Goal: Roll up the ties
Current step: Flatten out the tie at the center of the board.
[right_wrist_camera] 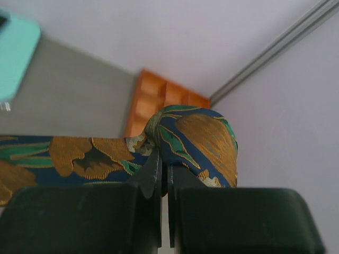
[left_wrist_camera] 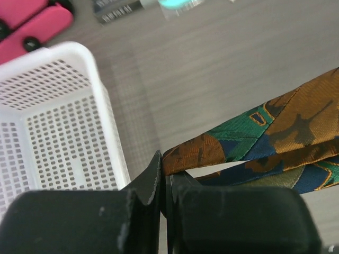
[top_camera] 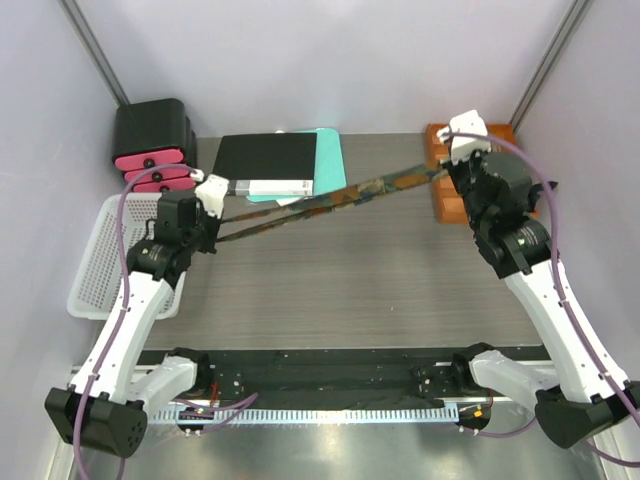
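Top external: tie (top_camera: 370, 188) stretched between left jaws and right jaws, both clamped on it; rolling looks barely begun, next needs winding under tension.

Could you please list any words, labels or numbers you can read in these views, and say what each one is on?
White label on the black folder: print too small to read.
Dark strip at the top of the left wrist view: pale lettering, too blurred to read.
No text visible on the tie or the basket.
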Controlling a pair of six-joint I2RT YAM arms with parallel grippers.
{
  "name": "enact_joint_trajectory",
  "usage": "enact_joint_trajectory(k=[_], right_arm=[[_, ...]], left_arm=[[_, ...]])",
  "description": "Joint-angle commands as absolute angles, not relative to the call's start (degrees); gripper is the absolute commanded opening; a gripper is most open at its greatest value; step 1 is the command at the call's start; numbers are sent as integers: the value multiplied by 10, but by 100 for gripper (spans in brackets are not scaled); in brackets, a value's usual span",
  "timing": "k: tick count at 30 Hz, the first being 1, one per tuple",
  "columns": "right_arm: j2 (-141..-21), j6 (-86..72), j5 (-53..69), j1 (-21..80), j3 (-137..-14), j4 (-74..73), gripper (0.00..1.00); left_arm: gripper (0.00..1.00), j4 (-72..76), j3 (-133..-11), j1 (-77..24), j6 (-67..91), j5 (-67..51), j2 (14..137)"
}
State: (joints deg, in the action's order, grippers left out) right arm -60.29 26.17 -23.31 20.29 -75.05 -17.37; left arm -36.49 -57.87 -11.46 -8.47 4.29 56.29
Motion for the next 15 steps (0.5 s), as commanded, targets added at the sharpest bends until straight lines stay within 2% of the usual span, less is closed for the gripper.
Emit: enact_joint_trajectory(k=[1, 7, 10, 15], right_arm=[[-530, 398, -209, 173, -680, -355, 1], [-509, 526, -116, 164, -534, -579, 1], [-519, 568, -77, 163, -488, -618, 1], [-615, 627, -19, 163, -447, -641, 1]], left_arm=[[0, -481, -584, -99, -185, 10, 589], [0, -576, -591, -112, -205, -47, 663], [0, -600, -594, -135, -205, -53, 714], [0, -634, -618, -169, -198, -47, 830]])
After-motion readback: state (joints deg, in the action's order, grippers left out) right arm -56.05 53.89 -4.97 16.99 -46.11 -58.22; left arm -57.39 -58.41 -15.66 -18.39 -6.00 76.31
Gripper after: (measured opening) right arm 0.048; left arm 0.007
